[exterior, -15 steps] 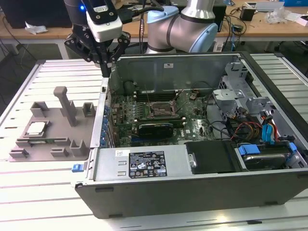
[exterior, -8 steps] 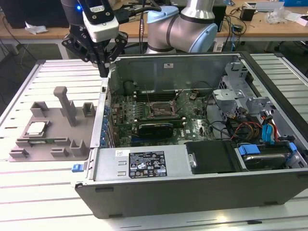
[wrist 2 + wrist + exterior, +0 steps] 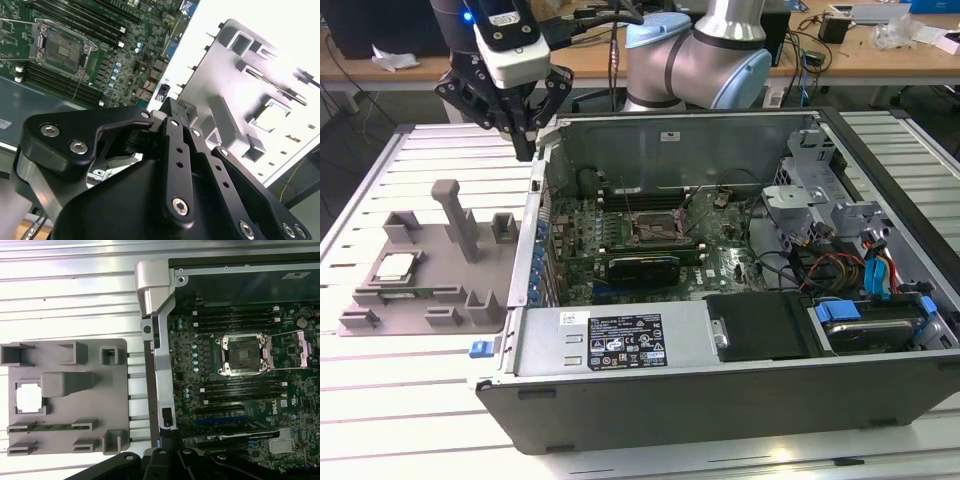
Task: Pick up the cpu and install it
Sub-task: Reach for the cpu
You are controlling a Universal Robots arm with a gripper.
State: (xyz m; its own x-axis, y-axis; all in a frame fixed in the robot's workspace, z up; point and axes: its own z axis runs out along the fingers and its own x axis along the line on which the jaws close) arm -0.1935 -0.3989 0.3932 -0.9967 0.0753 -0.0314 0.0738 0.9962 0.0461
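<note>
You've got the gripper (image 3: 527, 148) above the case (image 3: 720, 400) edge, jaws closed and empty, cpu (image 3: 395, 266) in tray (image 3: 485, 265) at its 8 o'clock, socket (image 3: 655, 228) at 4 o'clock.

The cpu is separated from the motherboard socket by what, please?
In the first wrist view, the tray's upright post and the case's side wall lie between the cpu and the socket.

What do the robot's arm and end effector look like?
The arm is silver-grey tubing with pale blue joint caps. Its end effector is black, built of jointed links with silver screw heads, mounted on a white-and-black wrist block with a small blue light.
</note>
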